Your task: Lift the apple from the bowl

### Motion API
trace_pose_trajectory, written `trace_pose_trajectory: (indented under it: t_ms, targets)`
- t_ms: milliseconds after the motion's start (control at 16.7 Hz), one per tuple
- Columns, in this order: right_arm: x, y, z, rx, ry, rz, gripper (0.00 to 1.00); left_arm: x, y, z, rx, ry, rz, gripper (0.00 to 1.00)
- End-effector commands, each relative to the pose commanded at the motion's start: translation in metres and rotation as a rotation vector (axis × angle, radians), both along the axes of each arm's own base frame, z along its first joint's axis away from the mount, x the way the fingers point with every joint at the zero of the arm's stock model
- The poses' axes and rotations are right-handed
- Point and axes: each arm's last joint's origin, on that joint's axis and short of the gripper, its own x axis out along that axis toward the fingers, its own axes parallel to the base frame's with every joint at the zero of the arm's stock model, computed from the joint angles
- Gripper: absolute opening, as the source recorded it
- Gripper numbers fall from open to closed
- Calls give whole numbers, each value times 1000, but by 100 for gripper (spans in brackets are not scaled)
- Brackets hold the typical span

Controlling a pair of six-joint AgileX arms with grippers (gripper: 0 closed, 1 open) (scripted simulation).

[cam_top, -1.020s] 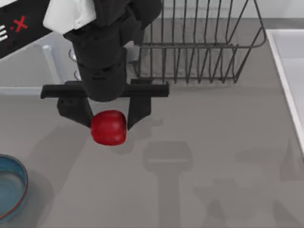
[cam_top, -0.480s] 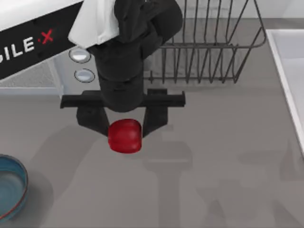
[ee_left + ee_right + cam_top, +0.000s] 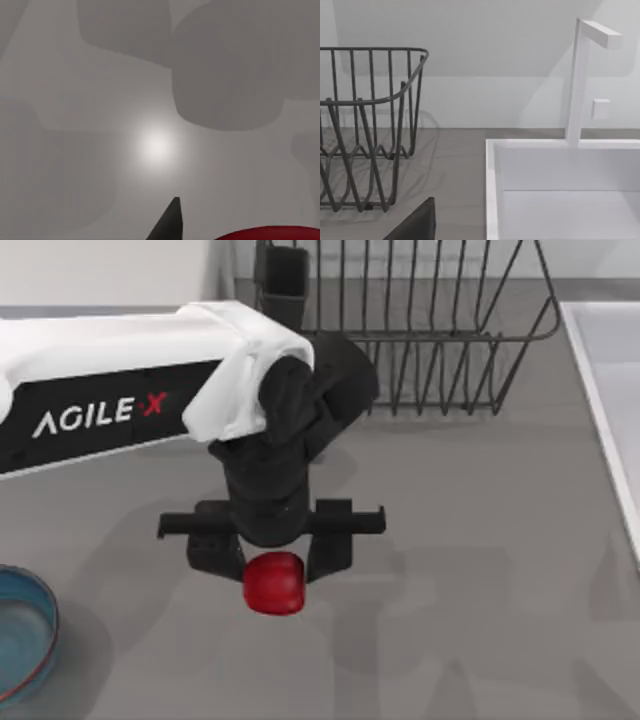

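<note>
Since a second ago, left gripper (image 3: pixel 277 562) is moving toward the top view's lower middle with the apple (image 3: pixel 275 583); arm is now stretching in from the left edge, white link with AGILE-X lettering lying across the counter (image 3: pixel 480 540). Fingers (image 3: pixel 329 552) are clamping the apple, one on each side, gap about apple-wide. Apple is hanging clear of the bowl (image 3: pixel 40 625), which is sitting well apart at the lower left corner, blue inside showing. Wire dish rack (image 3: pixel 430 330) is standing at the back, sink (image 3: pixel 610 390) running along the right edge. Left wrist view is picking up one dark fingertip (image 3: pixel 167 222) and a sliver of red apple (image 3: pixel 272 234) over grey counter. Right gripper: one dark finger (image 3: pixel 415 225) visible in right wrist view, facing rack, sink and white faucet (image 3: pixel 582 75); can't tell how its fingers are set.
</note>
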Motion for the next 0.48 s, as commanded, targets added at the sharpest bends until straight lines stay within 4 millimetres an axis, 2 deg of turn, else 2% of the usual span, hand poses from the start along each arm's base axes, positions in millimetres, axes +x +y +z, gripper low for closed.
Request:
trace_pose_trajectory:
  t_ms: [120, 360, 480]
  targets:
    - [0, 0, 0, 0, 0, 0, 100, -2, 2, -13, 4, 4, 0, 0]
    - [0, 0, 0, 0, 0, 0, 100, -2, 2, -16, 5, 6, 0, 0]
    - [0, 0, 0, 0, 0, 0, 100, -2, 2, -16, 5, 6, 0, 15]
